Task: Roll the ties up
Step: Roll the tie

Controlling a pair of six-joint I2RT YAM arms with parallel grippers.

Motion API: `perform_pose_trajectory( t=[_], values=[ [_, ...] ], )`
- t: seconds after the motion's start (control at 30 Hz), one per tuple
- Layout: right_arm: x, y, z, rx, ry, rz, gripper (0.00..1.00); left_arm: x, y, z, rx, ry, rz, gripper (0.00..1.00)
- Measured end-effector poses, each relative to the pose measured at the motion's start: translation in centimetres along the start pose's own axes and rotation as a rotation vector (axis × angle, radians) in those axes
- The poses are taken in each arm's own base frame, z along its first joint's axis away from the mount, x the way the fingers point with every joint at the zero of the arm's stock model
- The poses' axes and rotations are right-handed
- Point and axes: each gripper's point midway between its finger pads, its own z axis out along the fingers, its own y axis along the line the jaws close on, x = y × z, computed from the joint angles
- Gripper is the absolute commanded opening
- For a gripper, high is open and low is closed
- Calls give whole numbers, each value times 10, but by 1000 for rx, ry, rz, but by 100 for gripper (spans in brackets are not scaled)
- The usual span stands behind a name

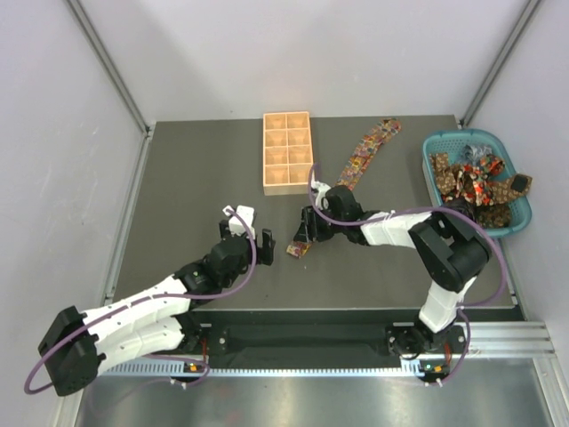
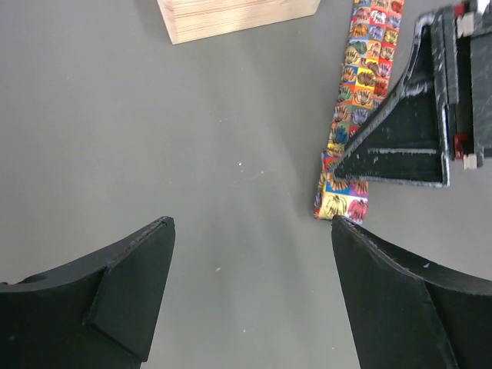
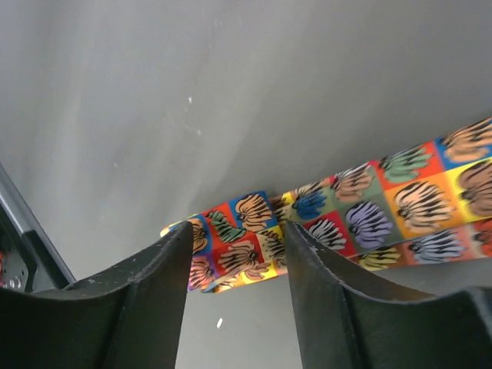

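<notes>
Lying flat on the dark grey table (image 1: 196, 178), one tie (image 1: 360, 160) runs diagonally. Its squared narrow end sits near the centre and its broader end points toward the far right. More ties (image 1: 471, 182) are heaped in a teal basket (image 1: 433, 147) of slotted plastic. The right gripper (image 3: 238, 228) is half spread, with one black wedge-shaped finger on each side of the tie's near end. The left gripper (image 2: 250, 223) is spread wide above the table, holding nothing. The tie's smooth fabric is printed with small bright squares.
</notes>
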Motion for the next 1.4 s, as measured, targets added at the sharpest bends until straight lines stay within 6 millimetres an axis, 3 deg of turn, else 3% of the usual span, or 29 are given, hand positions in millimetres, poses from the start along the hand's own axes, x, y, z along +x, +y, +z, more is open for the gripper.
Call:
perform_pose_trajectory(
  t=[0.13, 0.33, 0.6, 0.67, 0.8, 1.0, 1.17, 1.4],
  values=[
    [9, 5, 3, -16, 29, 10, 43, 0, 3, 1, -21, -4, 2, 89],
    [5, 38, 2, -176, 14, 11, 40, -3, 16, 0, -90, -24, -3, 89],
    [14, 82, -10, -401, 56, -23, 41, -15, 21, -5, -112, -68, -27, 89],
    [16, 88, -13, -434, 68, -32, 47, -15, 21, -5, -114, -68, -27, 89],
    [20, 85, -13, -424, 81, -51, 55, -15, 21, -5, -115, -69, -32, 89],
    [15, 66, -17, -273, 46, -131, 51, -17, 21, -6, -112, -74, -40, 89],
    [8, 65, -24, -188, -4, -212, 52, -18, 21, -7, -111, -78, -45, 89],
    [31, 56, -14, -89, 47, -256, 49, -16, 21, -7, -112, -71, -41, 89]
  ],
)
